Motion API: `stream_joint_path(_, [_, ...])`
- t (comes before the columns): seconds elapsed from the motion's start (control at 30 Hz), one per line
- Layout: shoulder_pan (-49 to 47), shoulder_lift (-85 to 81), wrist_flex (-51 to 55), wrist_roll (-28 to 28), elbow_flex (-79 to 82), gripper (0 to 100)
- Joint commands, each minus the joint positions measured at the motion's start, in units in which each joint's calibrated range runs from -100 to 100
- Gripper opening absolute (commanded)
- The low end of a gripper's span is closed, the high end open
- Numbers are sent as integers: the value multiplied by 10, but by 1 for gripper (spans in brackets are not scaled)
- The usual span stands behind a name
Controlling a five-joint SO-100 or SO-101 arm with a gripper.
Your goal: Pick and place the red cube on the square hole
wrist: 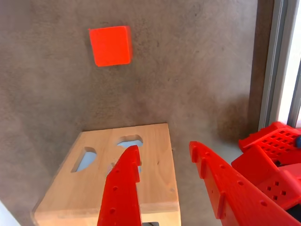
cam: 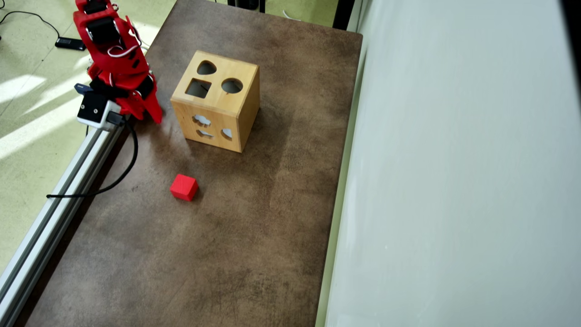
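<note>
The hand (wrist: 164, 153), partly open and empty, hovers beside the box (cam: 217, 101), with the cube (cam: 184, 187) lying apart on the worktop (cam: 254, 227) beyond it.

From above, my gripper (cam: 152, 113) hangs left of the wooden box (cam: 243, 109); the red cube (cam: 184, 187) sits apart on the brown table (cam: 254, 236).

Red cube (cam: 184, 187): uniform bright matte red, no markings. Wooden shape-sorter box (cam: 238, 105): pale honey wood with faint grain; its cutouts, the square hole (cam: 198, 88) included, read dark from overhead. Tabletop (cam: 254, 218): mottled brown with darker blotches. Robot arm (cam: 113, 54): red plastic, black and white fittings, white wires. Gripper (wrist: 164, 151): same red. Table rail (cam: 59, 200): silver-grey.
</note>
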Motion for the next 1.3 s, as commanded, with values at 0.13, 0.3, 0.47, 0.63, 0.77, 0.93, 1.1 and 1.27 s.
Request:
stream_joint_path(0.13, [0,52,-67,2,-16,17])
stream_joint_path(0.3, [-2,93,-128,2,-12,17])
stream_joint_path(0.47, [-6,139,-141,2,-12,17])
stream_joint_path(0.63, [-6,165,-141,2,-12,17])
stream_joint_path(0.77, [-6,168,-141,3,-14,17])
stream_joint_path(0.93, [-6,168,-141,3,-11,17])
stream_joint_path(1.1, [-4,169,-141,3,-18,17])
stream_joint_path(1.27, [-4,168,-141,3,-12,17])
